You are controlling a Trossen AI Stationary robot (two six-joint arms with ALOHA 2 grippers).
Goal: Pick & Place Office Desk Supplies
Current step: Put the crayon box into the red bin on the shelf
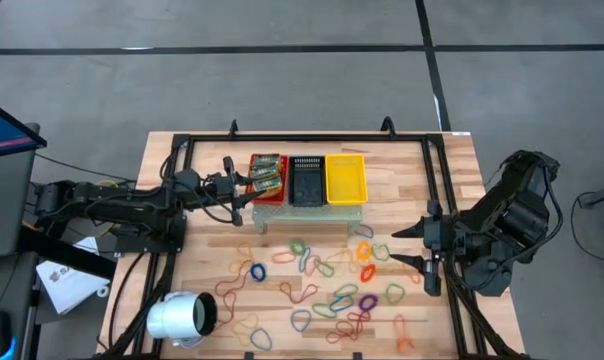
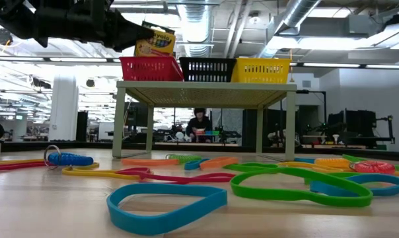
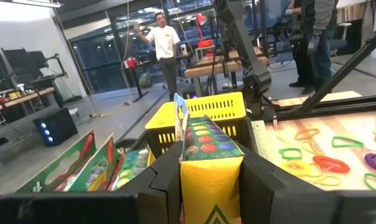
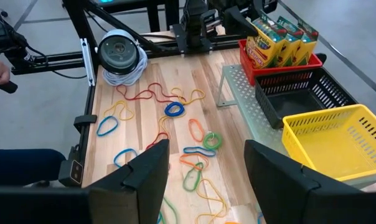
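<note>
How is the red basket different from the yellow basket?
The red basket has green-yellow crayon packets standing in it; the yellow basket holds nothing. The red basket sits at the left end of the row, under the left gripper, which holds one more packet; the yellow basket sits at the right end. Both are mesh and stand on the little shelf.

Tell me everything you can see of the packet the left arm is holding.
The packet is a small yellow-and-green printed box, seemingly cardboard, with coloured dots on its upper face. It stands upright, clamped between the left gripper's dark fingers, raised over the red basket. That basket already holds similar packets. In the low view it shows above the basket's rim.
</note>
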